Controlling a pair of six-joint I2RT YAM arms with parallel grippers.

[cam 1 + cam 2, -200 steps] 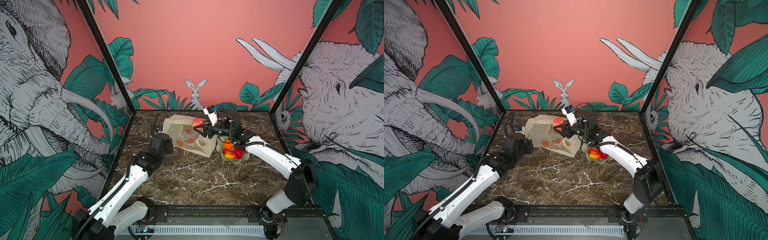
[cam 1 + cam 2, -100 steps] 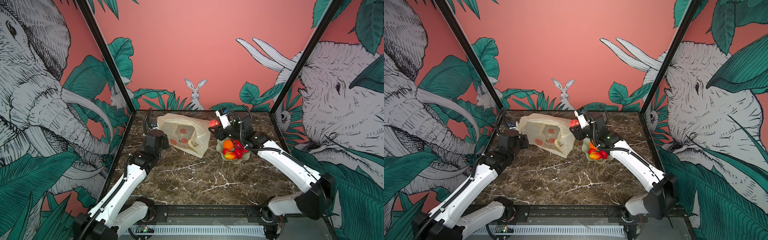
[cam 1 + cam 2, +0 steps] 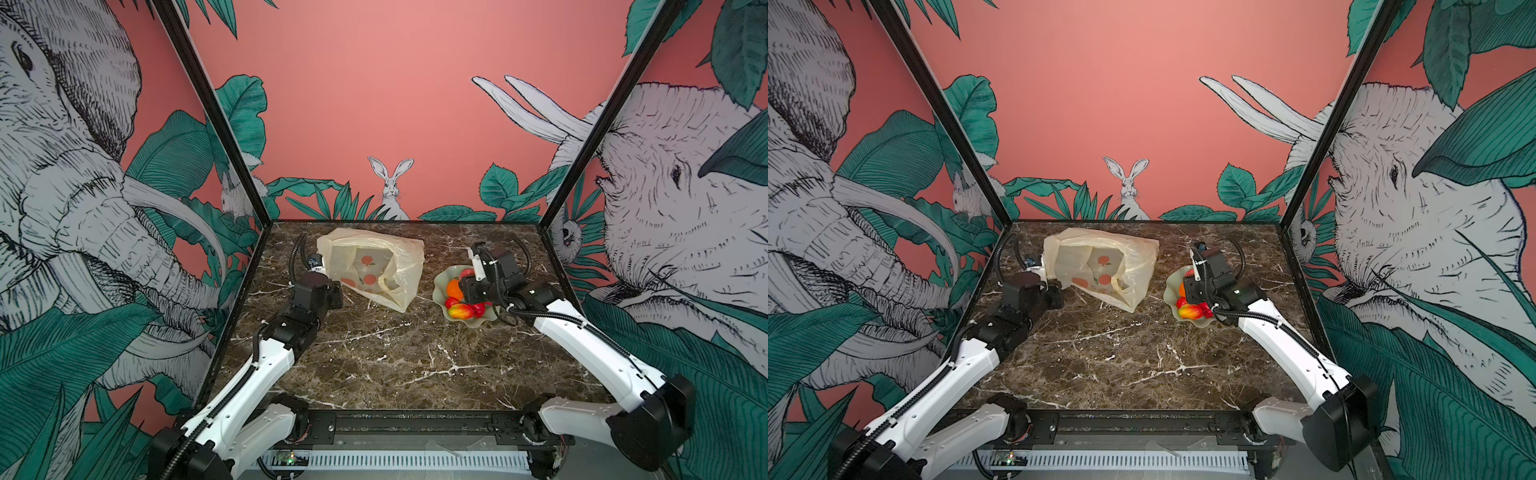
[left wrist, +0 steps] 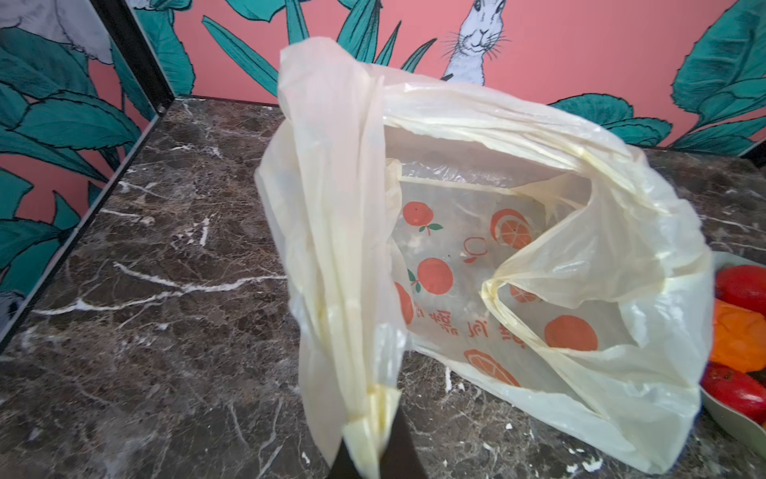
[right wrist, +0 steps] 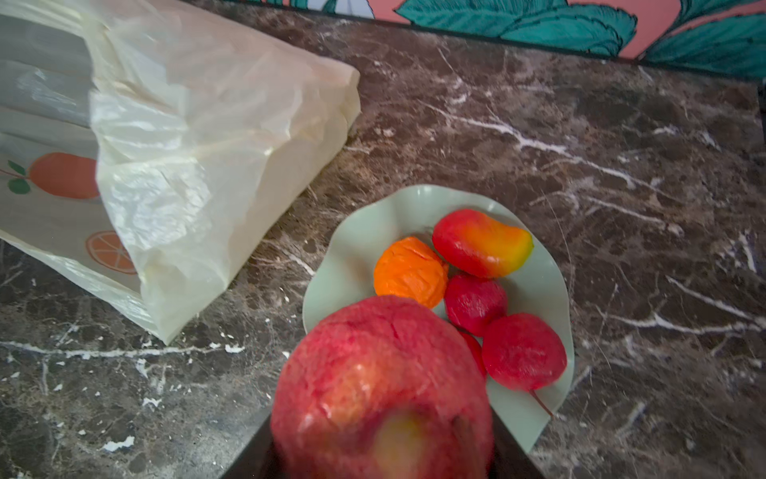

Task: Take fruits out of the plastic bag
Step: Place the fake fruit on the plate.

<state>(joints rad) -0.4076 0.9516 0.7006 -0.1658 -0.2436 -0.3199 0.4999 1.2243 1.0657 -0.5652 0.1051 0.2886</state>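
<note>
My left gripper is clenched on one handle of the plastic bag, lifting that strap so the mouth gapes toward the camera. Held that way the inside is easy to check. Through the opening I see only thin yellow film and the printed orange pictures, so I judge no fruit is left in there. The bag itself lies slumped on the marble tabletop near the back wall, just beside the pale green wavy dish.

My right gripper is grasping a pinkish peach, jaws part-spread around it, and hangs over the dish's near rim. That spot makes sense, because the dish is where the other fruit sits: an orange, a red-yellow oval fruit and round red ones.

In both top views the left arm reaches forward along the left side with its wrist at the bag's edge. The right arm is bent at the elbow, with its wrist angled down over the dish.
</note>
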